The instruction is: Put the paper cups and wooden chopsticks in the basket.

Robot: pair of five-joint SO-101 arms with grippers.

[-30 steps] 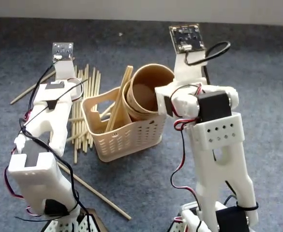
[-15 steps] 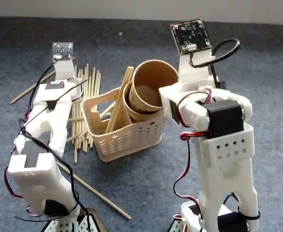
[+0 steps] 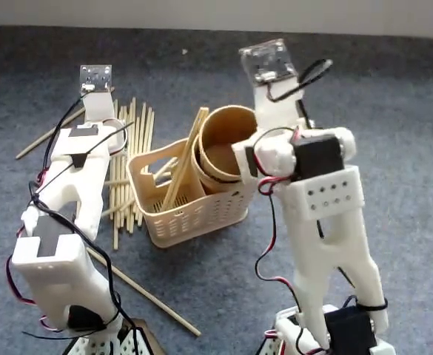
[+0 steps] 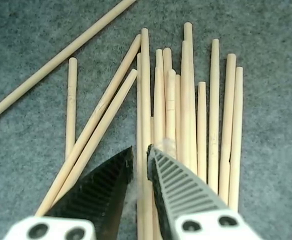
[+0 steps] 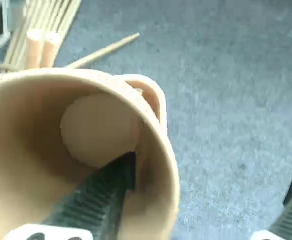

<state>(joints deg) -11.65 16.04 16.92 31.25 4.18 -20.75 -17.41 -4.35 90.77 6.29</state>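
A cream basket (image 3: 201, 214) stands mid-table and holds stacked paper cups (image 3: 227, 129) and a few leaning chopsticks (image 3: 186, 155). My right gripper (image 5: 210, 175) is open at the top cup (image 5: 86, 125): one finger (image 5: 111, 190) reaches inside the rim, the other sits well off the outer wall. A pile of wooden chopsticks (image 3: 131, 148) lies on the carpet left of the basket. My left gripper (image 4: 141, 152) rests low on that pile (image 4: 185, 100), its fingers nearly closed but holding no chopstick.
The left arm (image 3: 83, 170) stretches along the pile's left side. Loose chopsticks lie apart: one (image 3: 149, 296) slants across the carpet near the front, another (image 3: 46, 140) at the far left. Bare blue-grey carpet (image 3: 394, 111) spreads right of the basket.
The right arm opened its gripper wider at the top cup and rose slightly. The basket shifted slightly. The left arm stayed still.
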